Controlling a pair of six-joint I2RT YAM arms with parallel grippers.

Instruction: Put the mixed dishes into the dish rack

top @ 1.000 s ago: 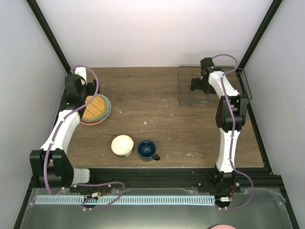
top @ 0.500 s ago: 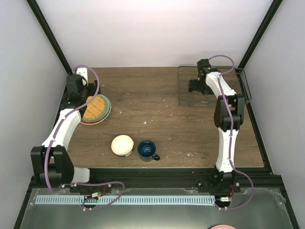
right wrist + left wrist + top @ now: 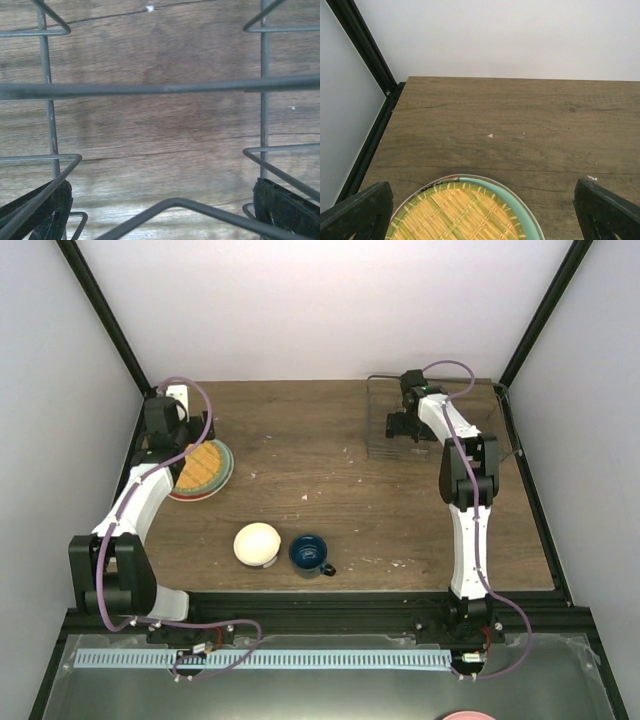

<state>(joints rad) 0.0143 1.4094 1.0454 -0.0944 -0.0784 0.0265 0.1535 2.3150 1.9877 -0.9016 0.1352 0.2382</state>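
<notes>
Hovering wide-spread over the yellow-orange plate with the left pincer; poised low among the wires of the dish rack with the right pincer, likewise spread wide.

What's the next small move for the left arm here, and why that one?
Probably ease the left gripper down until its open fingers straddle the rim of the yellow-orange plate, then close. It hovers open just above that plate, holding nothing, and the dish rack shows no dishes in it yet.
</notes>
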